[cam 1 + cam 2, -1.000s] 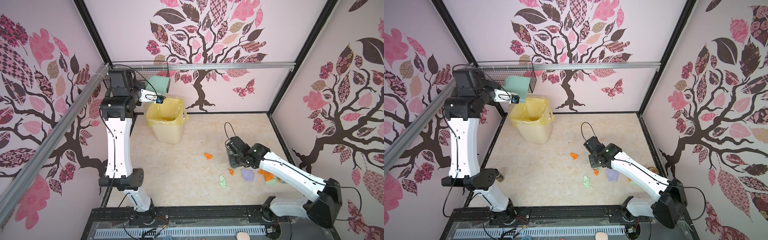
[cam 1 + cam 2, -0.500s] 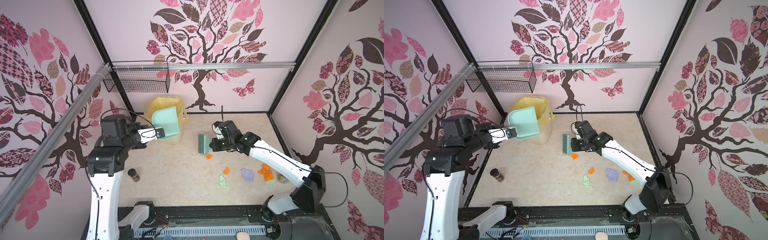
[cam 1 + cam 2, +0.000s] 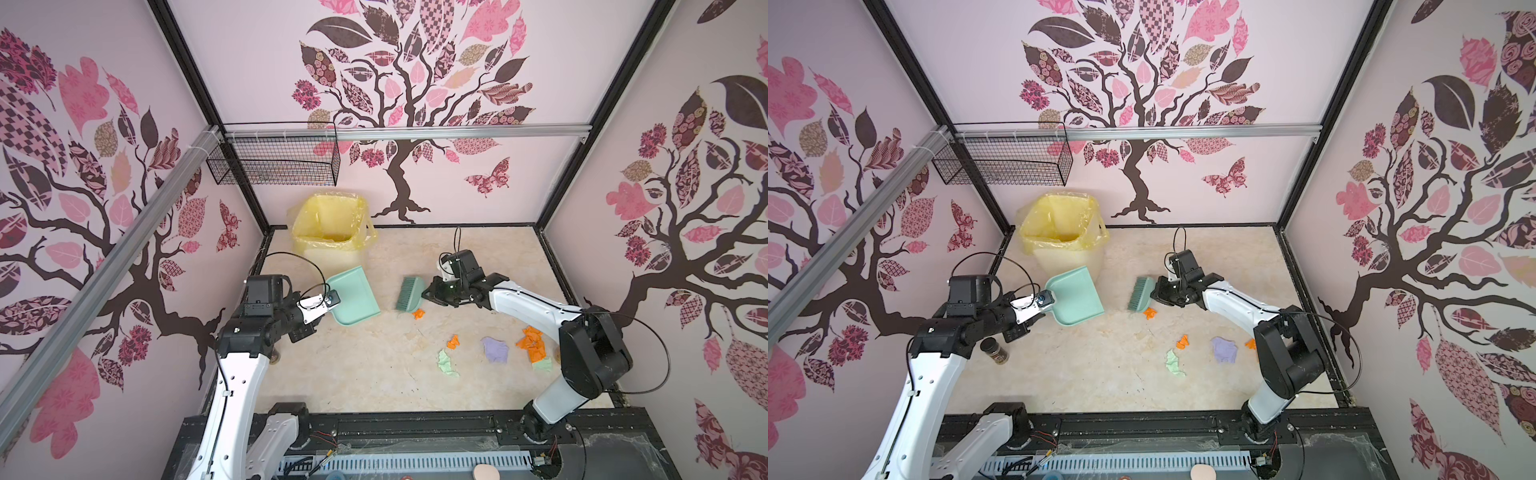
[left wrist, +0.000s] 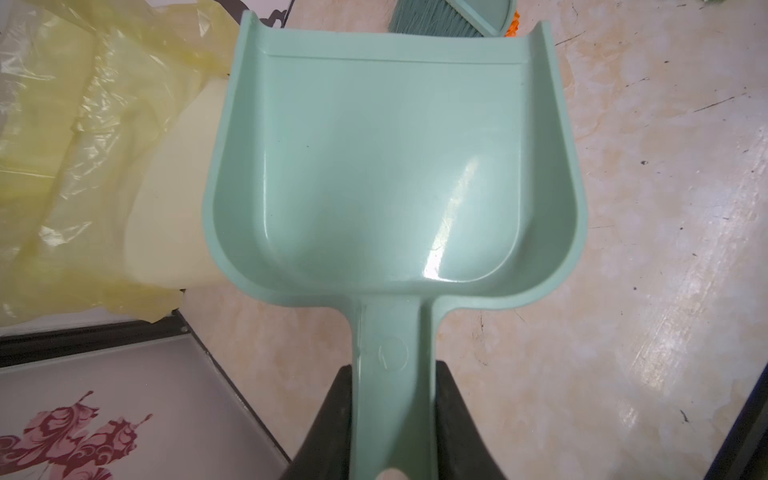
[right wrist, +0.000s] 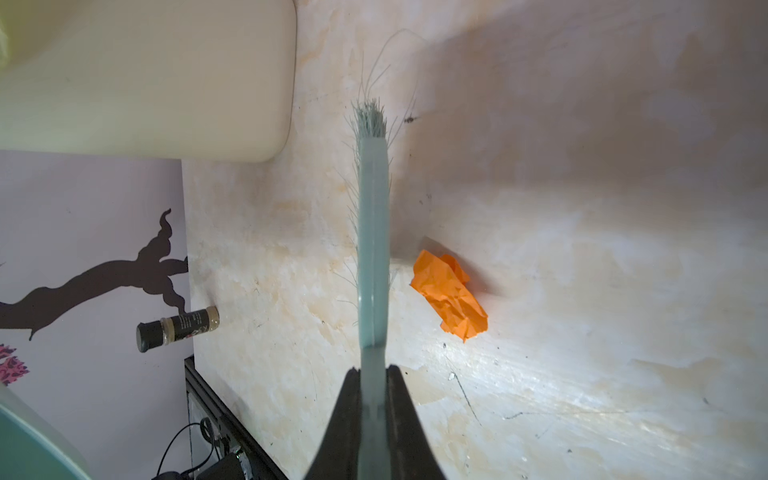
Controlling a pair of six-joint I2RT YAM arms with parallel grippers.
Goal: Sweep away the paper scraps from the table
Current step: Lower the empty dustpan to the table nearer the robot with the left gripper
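The left gripper (image 4: 394,374) is pinched on the handle of the teal dustpan (image 3: 354,296), whose open mouth faces the brush (image 3: 409,294); the right gripper (image 5: 374,376) is clamped tight on the brush's flat handle, and the brush is low over the table (image 3: 353,374), though contact cannot be told. The pan is bare inside in the left wrist view, so nothing is collected in it at present. Of the paper scraps (image 3: 495,349), one orange piece (image 5: 451,296) lies just beside the brush, on the side away from the dustpan; the rest, orange, lilac and pale green, lie well apart from both tools, nearer the right arm's base. The yellow-lined bin (image 3: 332,232) stands just behind the pan; its contents cannot be made out. By this showing the sweeping is far from finished; every visible scrap has yet to reach the pan.
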